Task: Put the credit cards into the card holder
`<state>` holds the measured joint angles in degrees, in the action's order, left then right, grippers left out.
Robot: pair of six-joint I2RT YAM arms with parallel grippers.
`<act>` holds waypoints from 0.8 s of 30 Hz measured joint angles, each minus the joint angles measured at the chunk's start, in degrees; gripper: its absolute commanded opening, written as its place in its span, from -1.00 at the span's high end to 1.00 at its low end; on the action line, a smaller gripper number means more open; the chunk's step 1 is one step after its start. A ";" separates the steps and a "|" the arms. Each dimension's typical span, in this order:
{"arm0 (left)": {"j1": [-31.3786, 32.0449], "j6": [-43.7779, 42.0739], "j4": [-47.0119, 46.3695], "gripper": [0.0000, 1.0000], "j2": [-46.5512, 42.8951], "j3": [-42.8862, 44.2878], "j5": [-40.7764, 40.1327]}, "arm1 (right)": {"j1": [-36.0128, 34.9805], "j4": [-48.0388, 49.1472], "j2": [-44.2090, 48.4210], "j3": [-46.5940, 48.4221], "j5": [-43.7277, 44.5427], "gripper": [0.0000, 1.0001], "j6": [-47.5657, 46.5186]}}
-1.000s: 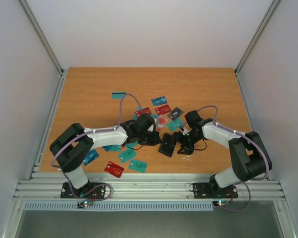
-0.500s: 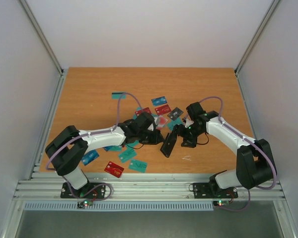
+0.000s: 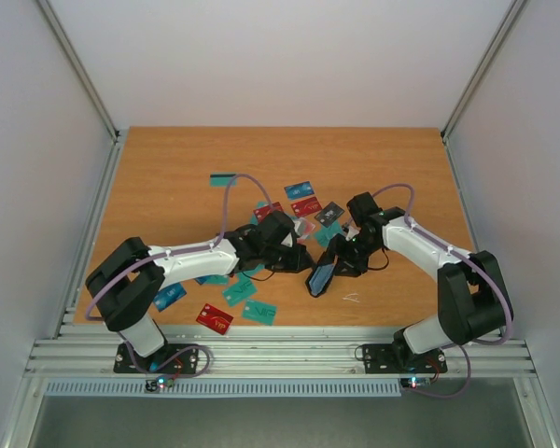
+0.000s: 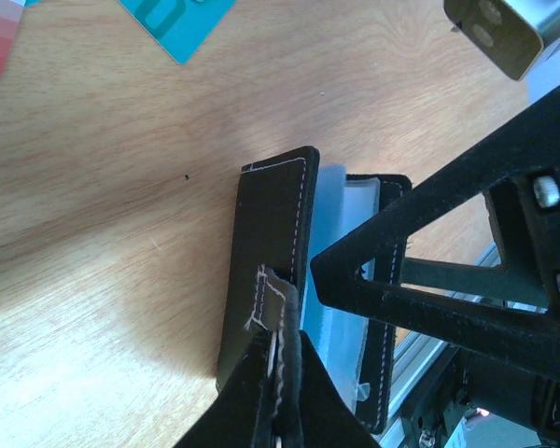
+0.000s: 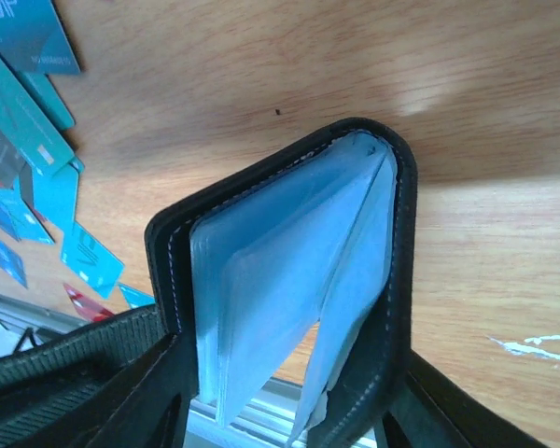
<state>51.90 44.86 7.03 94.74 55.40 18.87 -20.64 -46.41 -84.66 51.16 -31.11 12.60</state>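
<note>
White walls (image 3: 280, 56) box the wooden table (image 3: 168, 168) on three sides, and a ribbed metal rail (image 3: 280, 350) runs along its near edge. That leaves you open wood at the back and far left. The middle is crowded.

Both arms reach into that middle and meet at the card holder (image 3: 319, 277), which stands propped on edge just right of centre, lifted off the wood at one end. Your left gripper (image 3: 294, 257) is pinched tight on a stitched flap of its cover; the left wrist view shows the fingers (image 4: 261, 411) closed on that flap. Your right gripper (image 3: 341, 266) straddles the holder with its jaws fairly wide, one outside each cover. Whether they press on it or only bracket it, you cannot tell from these views.

Judge the holder (image 5: 289, 215) as light and floppy. Its soft black covers fold easily, so take it by the stiff stitched border, not the middle. The clear inner sleeves (image 5: 261, 271) fan out loosely. They look thin, slick and easy to crease or tear, so keep the fingertips off them.

The credit cards (image 3: 259, 311) lie flat and scattered, some overlapping behind the grippers, others near the rail by the left arm, such as the red one (image 3: 214, 319). They are probably stiff, light and slippery, and being flat on the wood they give you little edge to grip. You will likely have to slide one to lift it.
</note>
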 measured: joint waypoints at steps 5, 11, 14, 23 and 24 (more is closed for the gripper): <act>0.00 0.26 0.17 0.99 0.00 0.02 -0.26 | 0.00 -0.02 -0.02 -0.15 0.09 0.22 0.00; 0.00 1.64 0.94 0.99 0.39 0.02 -1.49 | 0.00 -0.09 -0.02 -1.46 0.20 0.27 -0.26; -0.02 2.75 1.05 1.00 1.46 0.02 -1.79 | 0.00 -0.37 0.20 -1.99 0.48 0.27 -0.50; -1.18 6.19 4.70 0.99 6.69 0.02 -2.64 | 0.00 -0.57 2.58 -2.16 0.70 0.22 -1.38; -1.29 6.36 5.09 0.99 6.99 0.02 -2.75 | 0.00 -0.59 2.71 -2.16 0.68 0.25 -1.55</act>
<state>50.61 51.22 12.12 101.73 55.42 16.12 -20.64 -47.00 -81.95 48.99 -30.44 11.05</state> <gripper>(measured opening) 0.013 0.401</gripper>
